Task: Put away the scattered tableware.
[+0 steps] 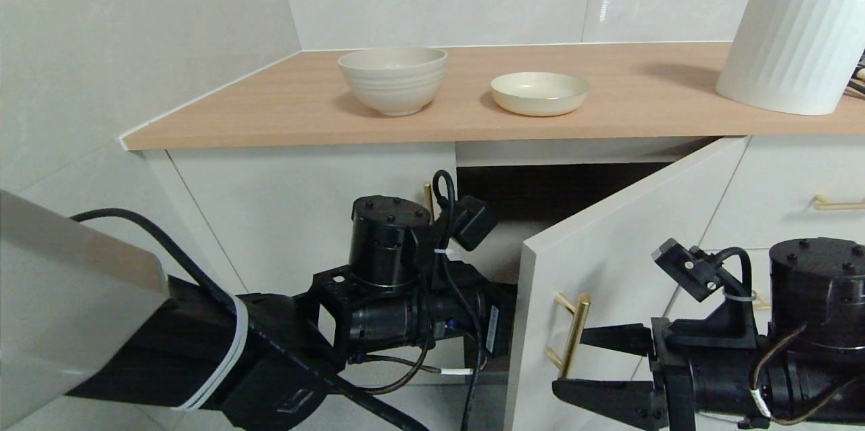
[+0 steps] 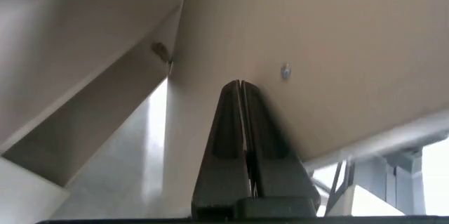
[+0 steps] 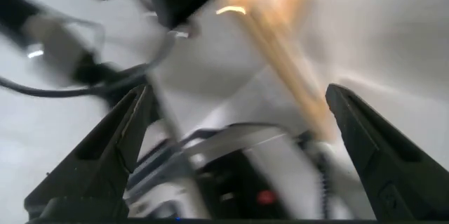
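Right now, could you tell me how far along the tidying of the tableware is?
Done: the cabinet door stands partly open. In hand: the right gripper, jaws open, sits at the door's gold handle; the left gripper, jaws shut, is behind the door. Left: the bowl and the shallow dish both sit on the counter, neither put away.

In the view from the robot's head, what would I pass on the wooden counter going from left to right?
Along the counter: deep bowl → shallow dish → ribbed white container, at the picture's right edge.
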{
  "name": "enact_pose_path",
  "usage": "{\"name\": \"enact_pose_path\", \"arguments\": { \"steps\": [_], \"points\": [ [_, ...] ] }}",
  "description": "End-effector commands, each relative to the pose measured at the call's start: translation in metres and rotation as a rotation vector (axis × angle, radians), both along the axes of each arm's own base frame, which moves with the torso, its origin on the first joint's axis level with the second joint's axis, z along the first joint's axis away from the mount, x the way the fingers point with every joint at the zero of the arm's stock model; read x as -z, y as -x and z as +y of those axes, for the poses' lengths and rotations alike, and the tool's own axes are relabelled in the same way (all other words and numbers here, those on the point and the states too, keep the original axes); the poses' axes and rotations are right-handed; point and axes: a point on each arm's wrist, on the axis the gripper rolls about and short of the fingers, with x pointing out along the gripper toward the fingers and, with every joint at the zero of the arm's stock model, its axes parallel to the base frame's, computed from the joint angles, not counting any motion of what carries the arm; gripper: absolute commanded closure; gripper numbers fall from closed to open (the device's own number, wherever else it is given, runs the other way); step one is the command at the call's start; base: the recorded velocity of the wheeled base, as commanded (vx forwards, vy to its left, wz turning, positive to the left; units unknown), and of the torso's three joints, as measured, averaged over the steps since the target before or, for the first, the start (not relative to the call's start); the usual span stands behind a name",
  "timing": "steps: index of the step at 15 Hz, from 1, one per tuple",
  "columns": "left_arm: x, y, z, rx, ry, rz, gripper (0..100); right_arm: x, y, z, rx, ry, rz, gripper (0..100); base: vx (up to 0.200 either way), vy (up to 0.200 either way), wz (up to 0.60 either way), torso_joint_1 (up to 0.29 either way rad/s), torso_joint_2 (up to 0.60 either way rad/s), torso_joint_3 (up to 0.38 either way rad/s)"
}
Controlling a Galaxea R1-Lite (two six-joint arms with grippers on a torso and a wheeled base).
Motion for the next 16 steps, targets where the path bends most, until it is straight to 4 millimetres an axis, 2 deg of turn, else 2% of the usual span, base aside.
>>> {"name": "enact_pose_path", "arguments": {
  "steps": [1,3,5,6,7,9,12,16],
  "points": [
    [0.0,-0.001,-0.006,0.012,0.006,-0.002,100,-0.002,-0.012,-0.018,0.079,0.022,-0.075,0,0.0,0.0,0.0,0.0,0.0,0.0],
    [-0.003,-0.001,-0.007,0.002,0.03,0.026,100,-0.009,-0.012,-0.037,0.128,0.059,-0.198,0,0.0,0.0,0.0,0.0,0.0,0.0],
    [-0.006,-0.001,-0.007,-0.006,0.057,0.037,100,-0.02,0.004,-0.045,0.132,0.045,-0.24,0,0.0,0.0,0.0,0.0,0.0,0.0],
    [-0.006,-0.001,-0.007,-0.006,0.057,0.037,100,-0.02,0.004,-0.045,0.132,0.045,-0.24,0,0.0,0.0,0.0,0.0,0.0,0.0],
    [-0.007,0.001,-0.007,-0.006,0.07,0.052,100,-0.019,0.022,-0.052,0.127,0.062,-0.211,0,0.0,0.0,0.0,0.0,0.0,0.0],
    [-0.006,0.002,-0.008,-0.004,0.068,0.055,100,-0.017,0.04,-0.06,0.127,0.074,-0.188,0,0.0,0.0,0.0,0.0,0.0,0.0],
    [-0.007,0.004,-0.009,0.0,0.073,0.062,100,-0.007,0.056,-0.067,0.123,0.09,-0.155,0,0.0,0.0,0.0,0.0,0.0,0.0],
    [-0.01,0.002,-0.015,0.004,0.097,0.085,100,-0.002,0.06,-0.069,0.125,0.097,-0.143,0,-0.2,0.0,0.0,0.005,0.0,0.002]
  ]
}}
